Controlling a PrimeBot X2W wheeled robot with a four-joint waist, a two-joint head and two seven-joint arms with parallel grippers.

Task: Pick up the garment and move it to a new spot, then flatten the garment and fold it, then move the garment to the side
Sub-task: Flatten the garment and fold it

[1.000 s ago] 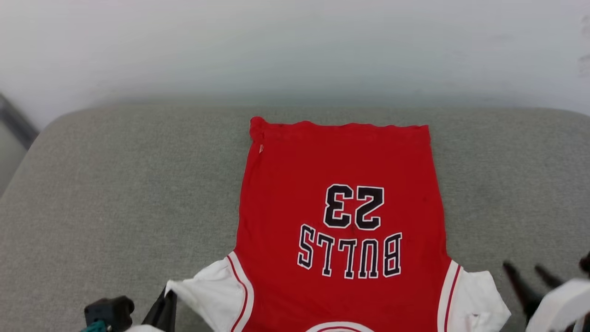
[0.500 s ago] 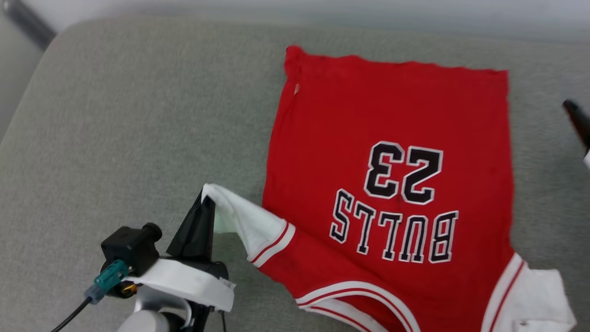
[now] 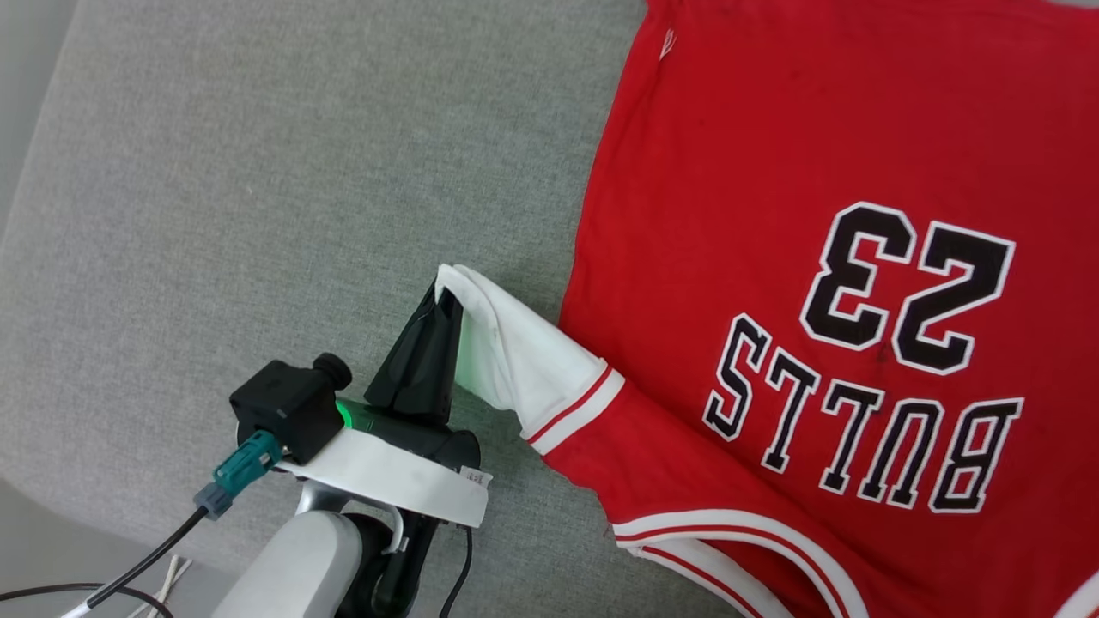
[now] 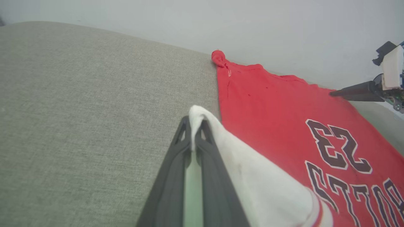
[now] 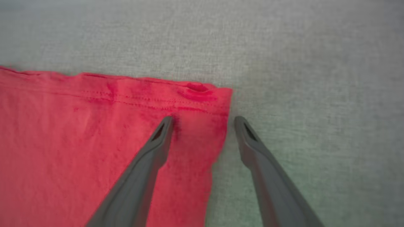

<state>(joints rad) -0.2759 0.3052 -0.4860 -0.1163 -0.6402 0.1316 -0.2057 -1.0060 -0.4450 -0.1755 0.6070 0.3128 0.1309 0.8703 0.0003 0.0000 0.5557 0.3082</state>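
— Lying print-up on the grey upholstery (image 3: 215,172), is the garment (image 3: 773,154) flat?
— Mostly. Its white sleeve (image 3: 524,352) is raised off the fabric, and the left jaws are clamped together on the sleeve's edge.
— And the right jaws?
— Spread wide apart, straddling the hem corner (image 5: 217,94): one finger (image 5: 148,157) over red cloth, the other over upholstery.

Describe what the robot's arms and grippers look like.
The left gripper has two long, dark grey tapered fingers on a white wrist collar, beside a black boxy module with a teal plug and black cable, a green light, silver-grey forearm. The right gripper has matching slotted fingers.
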